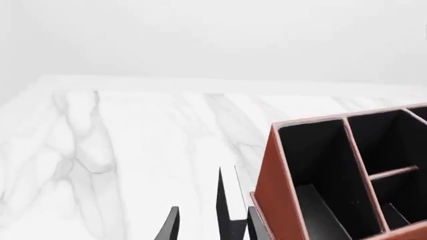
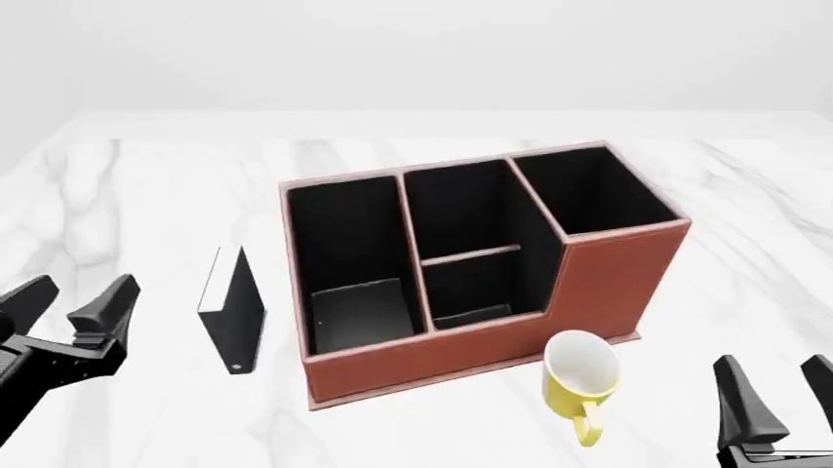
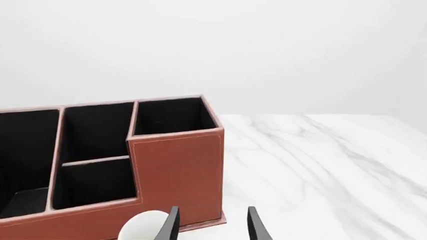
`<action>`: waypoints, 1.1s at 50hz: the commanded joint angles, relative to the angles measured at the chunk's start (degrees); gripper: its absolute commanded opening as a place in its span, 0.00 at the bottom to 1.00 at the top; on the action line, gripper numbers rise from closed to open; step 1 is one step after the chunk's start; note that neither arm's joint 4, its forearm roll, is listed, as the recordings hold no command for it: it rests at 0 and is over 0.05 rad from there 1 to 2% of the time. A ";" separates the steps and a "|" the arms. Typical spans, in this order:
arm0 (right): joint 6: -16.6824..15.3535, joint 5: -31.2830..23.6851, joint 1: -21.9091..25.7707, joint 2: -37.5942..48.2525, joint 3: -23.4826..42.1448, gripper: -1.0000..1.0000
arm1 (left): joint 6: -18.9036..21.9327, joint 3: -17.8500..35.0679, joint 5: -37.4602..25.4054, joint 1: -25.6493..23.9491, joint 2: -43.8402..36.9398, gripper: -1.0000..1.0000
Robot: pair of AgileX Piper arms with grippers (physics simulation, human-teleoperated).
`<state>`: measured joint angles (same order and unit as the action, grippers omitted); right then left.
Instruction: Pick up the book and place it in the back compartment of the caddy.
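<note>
surface – white marble-look slab, carries everything listed.
caddy – reddish-brown box, black-lined, mid-surface; two long side cells and a divided middle. back compartment taken to be the shorter half behind the stepped-down near wall; it holds nothing.
yellow mug – standing upright just in front of the caddy's near wall, towards the right.
book – thin, black, standing upright on edge, just beside the caddy's left wall, apart from it.
left tool – fingers spread wide, holding nothing, near the book on its left.
right tool – parted, holding nothing, low at the right.
risks, as judged: the upright book may topple at a nudge from one finger; the slim gap to the caddy wall may block a finger.
</note>
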<state>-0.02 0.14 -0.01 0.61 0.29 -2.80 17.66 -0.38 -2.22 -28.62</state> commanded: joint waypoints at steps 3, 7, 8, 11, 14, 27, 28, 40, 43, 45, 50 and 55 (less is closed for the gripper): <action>0.00 0.12 0.00 0.12 0.00 1.00 | 1.39 10.24 -4.36 -4.92 -16.19 1.00; 0.00 0.17 -0.01 0.18 0.00 1.00 | -0.50 12.69 -5.95 -6.98 -17.35 1.00; 0.00 0.18 0.00 0.20 0.00 1.00 | -0.14 13.49 -6.47 -7.15 -18.20 1.00; 0.00 0.23 0.00 0.24 0.00 1.00 | 0.22 16.38 -8.45 -6.18 -21.26 1.00; 0.01 0.27 -0.01 0.28 -0.01 1.00 | -0.18 18.28 -9.65 -5.87 -23.31 1.00; 0.00 0.39 -0.01 0.45 0.06 1.00 | 1.82 21.90 -11.10 -4.23 -29.88 1.00; 0.00 0.39 0.00 0.46 0.06 1.00 | 1.78 21.94 -11.17 -4.26 -30.17 1.00; 0.01 0.39 -0.01 0.46 0.06 1.00 | 1.71 23.19 -11.16 -3.64 -35.98 1.00; 0.00 0.39 0.00 0.46 0.06 1.00 | 2.07 24.06 -11.10 -3.69 -37.80 1.00; 0.01 0.38 -0.01 0.44 0.06 1.00 | 2.33 24.86 -11.11 -4.09 -39.14 1.00; 0.02 0.40 0.00 0.48 0.06 1.00 | 2.13 26.03 -10.93 -4.08 -41.16 1.00; 0.02 0.39 -0.01 0.46 0.06 1.00 | 1.30 25.67 -9.67 -4.69 -43.72 1.00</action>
<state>-0.02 0.53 -0.02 1.07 0.34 -0.90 42.19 -10.96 -6.34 -67.50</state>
